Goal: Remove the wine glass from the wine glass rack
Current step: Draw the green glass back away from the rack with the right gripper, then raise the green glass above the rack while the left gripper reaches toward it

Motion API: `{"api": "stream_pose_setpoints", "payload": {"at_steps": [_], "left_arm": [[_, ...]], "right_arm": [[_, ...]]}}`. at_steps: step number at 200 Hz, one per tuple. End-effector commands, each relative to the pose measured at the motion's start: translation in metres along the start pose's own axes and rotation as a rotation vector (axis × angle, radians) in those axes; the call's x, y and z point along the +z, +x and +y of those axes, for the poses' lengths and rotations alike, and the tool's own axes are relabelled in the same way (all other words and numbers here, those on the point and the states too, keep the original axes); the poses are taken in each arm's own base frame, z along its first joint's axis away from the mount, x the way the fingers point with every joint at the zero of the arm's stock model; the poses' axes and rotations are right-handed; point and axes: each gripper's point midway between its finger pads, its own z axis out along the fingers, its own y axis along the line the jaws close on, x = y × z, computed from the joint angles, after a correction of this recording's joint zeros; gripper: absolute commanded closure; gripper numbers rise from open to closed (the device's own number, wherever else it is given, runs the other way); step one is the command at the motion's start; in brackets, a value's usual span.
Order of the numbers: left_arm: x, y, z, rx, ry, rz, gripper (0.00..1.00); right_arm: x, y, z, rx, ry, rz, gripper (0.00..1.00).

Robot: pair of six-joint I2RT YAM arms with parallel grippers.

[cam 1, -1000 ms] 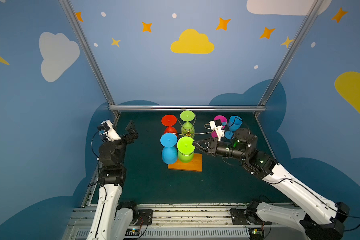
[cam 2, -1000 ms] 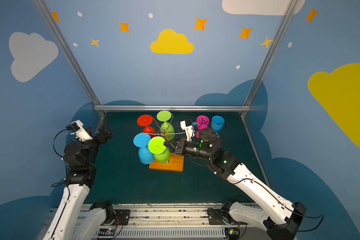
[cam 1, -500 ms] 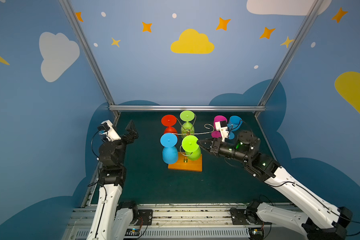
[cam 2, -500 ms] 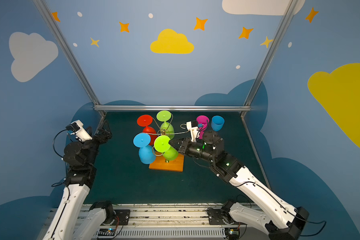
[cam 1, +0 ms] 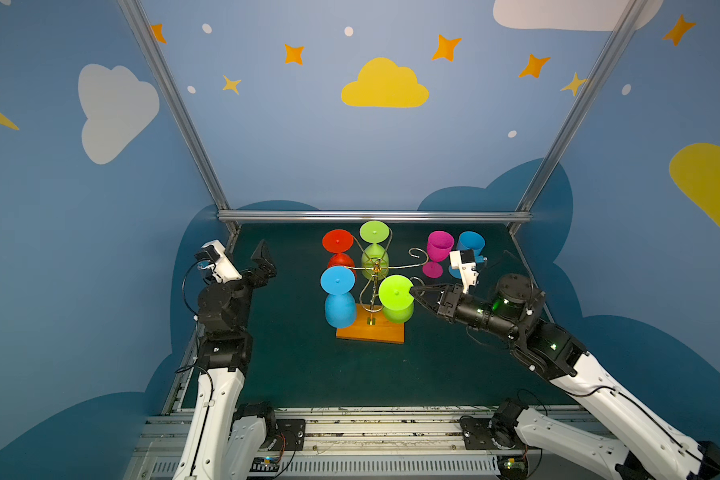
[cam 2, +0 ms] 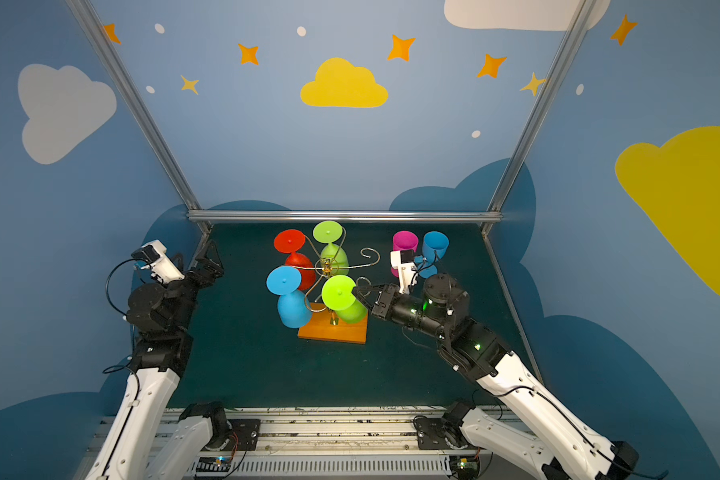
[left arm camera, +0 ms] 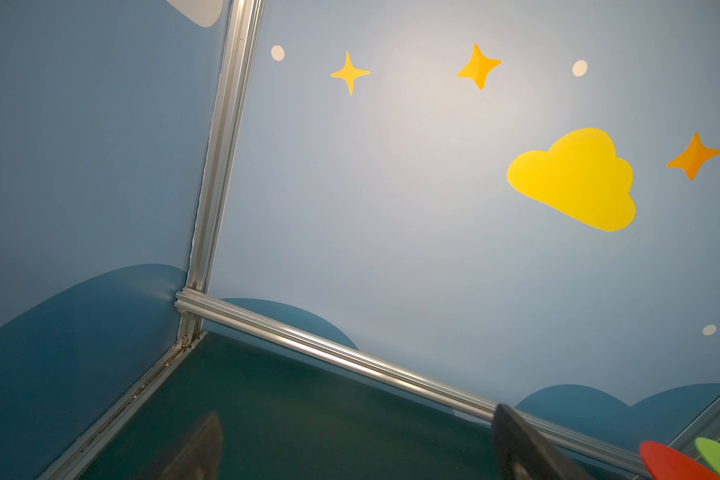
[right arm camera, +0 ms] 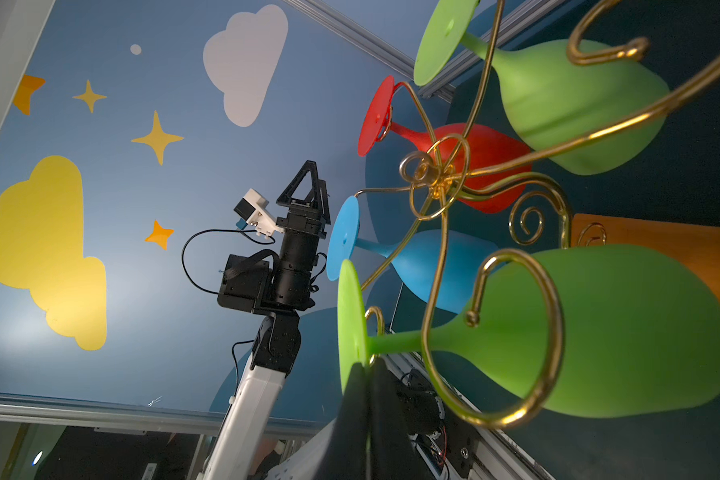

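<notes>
While the left gripper (cam 1: 263, 259) idles, the right gripper (cam 1: 413, 290) pinches the near green wine glass (cam 1: 397, 312) it has slid off the wine glass rack (cam 1: 370, 331).
Its jaws are shut on the rim of the glass's flat foot, probably because the bowl hung upside down under a gold wire arm on the rack's near side, leaving the foot easiest to reach. The stem is out of the arm's loop, so the glass is free. A magenta glass (cam 1: 440, 245) and a blue glass (cam 1: 471, 244) stand upright on the mat (cam 1: 308, 374) at far right. The left gripper stands wide open and empty at far left, clear of the work.
</notes>
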Motion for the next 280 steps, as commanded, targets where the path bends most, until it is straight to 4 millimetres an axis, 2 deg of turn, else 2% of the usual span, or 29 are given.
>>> {"api": "stream_pose_setpoints", "payload": {"at_steps": [1, 69, 109, 150, 186, 206, 228, 255, 280], "left_arm": [[-0.002, 0.001, 0.004, 0.007, -0.015, -0.002, 0.01], [-0.001, 0.002, 0.004, 0.006, -0.016, 0.0, 0.01], [-0.001, 0.001, 0.004, 0.005, -0.015, -0.001, 0.01], [-0.002, -0.004, 0.003, 0.001, -0.013, -0.016, 0.01], [0.003, -0.02, -0.006, -0.025, 0.017, -0.034, 0.01], [0.008, -0.029, -0.021, -0.07, 0.078, -0.019, 0.01], [0.012, -0.039, -0.049, -0.114, 0.198, 0.036, 0.03], [0.013, -0.054, -0.098, -0.165, 0.419, 0.141, 0.09], [0.008, -0.066, -0.144, -0.209, 0.64, 0.244, 0.15]], "right_arm": [[-0.01, 0.007, -0.009, -0.013, 0.032, 0.013, 1.0], [-0.038, 0.026, -0.018, -0.045, 0.07, 0.056, 1.0], [-0.057, 0.03, -0.037, -0.042, 0.153, 0.039, 1.0], [-0.08, 0.017, -0.059, -0.074, 0.263, -0.067, 1.0], [-0.097, -0.001, -0.061, -0.137, 0.325, -0.151, 1.0], [-0.109, -0.015, -0.054, -0.194, 0.351, -0.217, 1.0], [-0.124, -0.031, -0.042, -0.268, 0.377, -0.288, 1.0], [-0.138, -0.049, -0.02, -0.351, 0.379, -0.359, 1.0], [-0.14, -0.062, 0.004, -0.421, 0.354, -0.384, 1.0]]}}
